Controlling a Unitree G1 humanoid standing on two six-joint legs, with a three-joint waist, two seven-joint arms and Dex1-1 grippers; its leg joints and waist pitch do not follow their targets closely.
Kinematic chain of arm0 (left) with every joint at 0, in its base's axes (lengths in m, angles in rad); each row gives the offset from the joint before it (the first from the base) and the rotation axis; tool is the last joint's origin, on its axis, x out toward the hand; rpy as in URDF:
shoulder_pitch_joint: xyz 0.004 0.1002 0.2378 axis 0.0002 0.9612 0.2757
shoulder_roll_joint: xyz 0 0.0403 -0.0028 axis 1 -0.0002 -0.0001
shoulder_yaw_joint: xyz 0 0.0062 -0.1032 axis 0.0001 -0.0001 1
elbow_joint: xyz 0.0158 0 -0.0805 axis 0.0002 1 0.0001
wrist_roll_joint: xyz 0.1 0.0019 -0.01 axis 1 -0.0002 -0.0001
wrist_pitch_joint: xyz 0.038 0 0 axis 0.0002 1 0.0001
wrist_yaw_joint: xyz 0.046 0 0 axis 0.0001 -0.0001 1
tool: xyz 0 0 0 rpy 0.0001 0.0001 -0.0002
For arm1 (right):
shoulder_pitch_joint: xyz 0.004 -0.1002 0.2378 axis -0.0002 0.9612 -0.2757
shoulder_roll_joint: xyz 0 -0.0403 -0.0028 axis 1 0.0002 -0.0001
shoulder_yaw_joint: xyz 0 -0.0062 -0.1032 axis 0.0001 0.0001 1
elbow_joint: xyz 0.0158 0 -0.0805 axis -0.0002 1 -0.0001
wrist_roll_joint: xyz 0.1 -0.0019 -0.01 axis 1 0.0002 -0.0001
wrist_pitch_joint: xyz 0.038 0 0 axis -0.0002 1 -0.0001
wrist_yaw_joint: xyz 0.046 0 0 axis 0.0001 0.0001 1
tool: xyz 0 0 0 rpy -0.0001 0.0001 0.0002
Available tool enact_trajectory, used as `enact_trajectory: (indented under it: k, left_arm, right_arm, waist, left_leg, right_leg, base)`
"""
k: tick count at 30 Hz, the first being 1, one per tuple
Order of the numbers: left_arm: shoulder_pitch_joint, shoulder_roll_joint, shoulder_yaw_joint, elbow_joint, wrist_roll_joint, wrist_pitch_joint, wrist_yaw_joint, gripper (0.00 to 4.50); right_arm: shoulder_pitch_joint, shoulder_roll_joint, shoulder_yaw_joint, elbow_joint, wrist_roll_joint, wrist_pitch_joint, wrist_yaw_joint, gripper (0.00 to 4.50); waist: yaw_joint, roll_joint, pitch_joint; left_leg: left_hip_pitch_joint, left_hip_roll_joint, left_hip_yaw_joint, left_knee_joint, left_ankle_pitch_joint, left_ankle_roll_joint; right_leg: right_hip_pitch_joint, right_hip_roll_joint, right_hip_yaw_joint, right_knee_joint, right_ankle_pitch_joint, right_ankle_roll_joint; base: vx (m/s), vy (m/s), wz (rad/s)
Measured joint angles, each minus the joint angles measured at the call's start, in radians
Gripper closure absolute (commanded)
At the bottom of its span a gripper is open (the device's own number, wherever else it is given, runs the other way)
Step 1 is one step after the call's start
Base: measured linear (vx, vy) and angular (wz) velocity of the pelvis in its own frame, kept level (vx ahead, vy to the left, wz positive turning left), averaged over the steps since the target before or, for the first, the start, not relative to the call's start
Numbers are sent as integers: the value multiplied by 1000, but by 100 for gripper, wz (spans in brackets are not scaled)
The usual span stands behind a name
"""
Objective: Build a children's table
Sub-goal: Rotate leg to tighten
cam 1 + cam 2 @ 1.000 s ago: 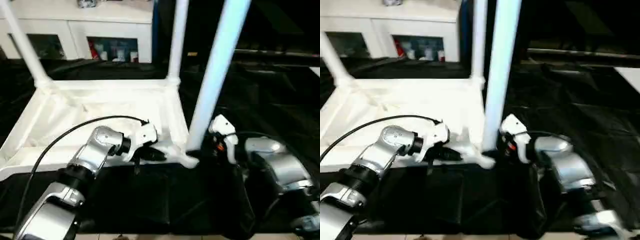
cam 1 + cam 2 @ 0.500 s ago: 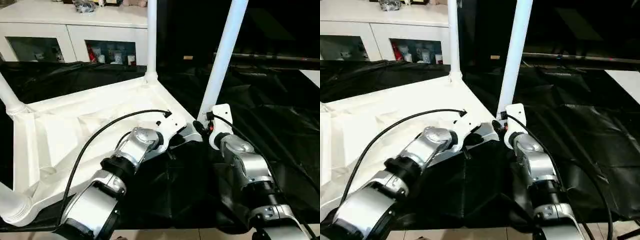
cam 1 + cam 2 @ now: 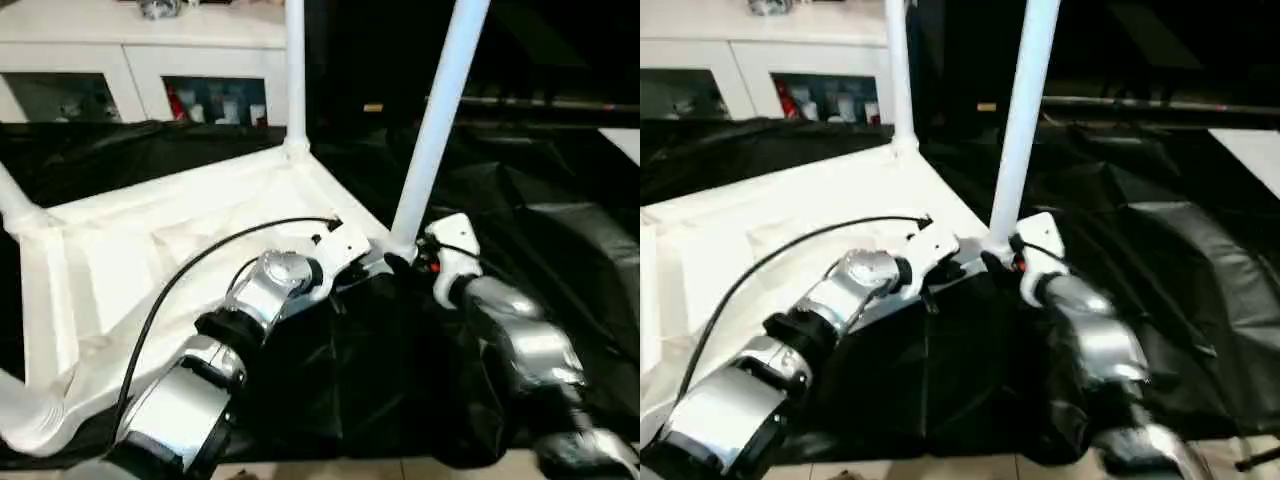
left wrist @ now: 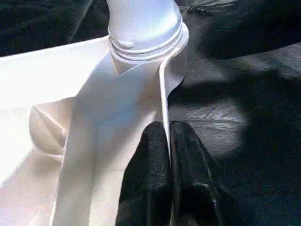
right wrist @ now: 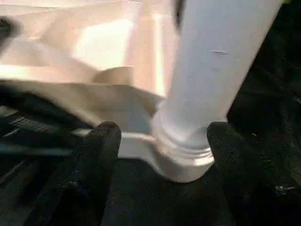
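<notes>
One leg (image 3: 437, 130) stands seated in the tabletop's corner socket (image 5: 181, 162).

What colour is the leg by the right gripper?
White; the leg shows best in the right wrist view.

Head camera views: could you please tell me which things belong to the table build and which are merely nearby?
Job: table top; near leg; far leg; left gripper, shut on the rim; right gripper, open around the near leg.
Nearby: cabinet; black cover.
</notes>
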Motion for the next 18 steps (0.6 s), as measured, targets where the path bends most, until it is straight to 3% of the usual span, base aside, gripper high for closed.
enact_trajectory:
  k: [3, 5, 7, 12, 18]
  left_arm:
    - [0, 9, 6, 12, -1, -44, -5, 450]
    - [0, 18, 24, 12, -5, -54, -18, 404]
    - [12, 38, 54, -22, -50, -32, -81, 393]
    - [89, 106, 69, -241, -140, 92, -240, 358]
    - [200, 261, 75, -507, -180, 270, -352, 300]
  right_arm:
    - [59, -65, 6, -99, 53, 30, 107, 128]
    - [80, -74, 17, -132, 73, 43, 148, 122]
    - [78, -49, 22, -129, 72, 48, 140, 122]
    - [26, 45, 48, -71, 49, 41, 70, 122]
    - [-8, 85, 65, -27, 40, 25, 35, 122]
  waist:
    - [3, 4, -1]
    - [2, 6, -2]
    - [-2, 6, -3]
    - [4, 5, -2]
    - [19, 0, 1]
  left_leg:
    - [1, 0, 0, -9, 0, 0]
    - [-2, 0, 0, -10, 0, 0]
    - [-10, 1, 0, -7, 1, 0]
    - [-35, 3, 0, 4, 4, 5]
    - [-33, 4, 0, 7, 3, 1]
  right_leg:
    - [-3, 1, 0, 0, 0, 0]
    - [-9, 1, 0, 6, 1, -2]
    - [-19, 1, 0, 15, -3, -4]
    - [-47, 2, 1, 34, -9, -13]
    - [-46, 2, 2, 38, -9, -14]
  base:
    - [0, 0, 0]
    - [0, 0, 0]
    - [0, 0, 0]
    - [0, 0, 0]
    - [0, 0, 0]
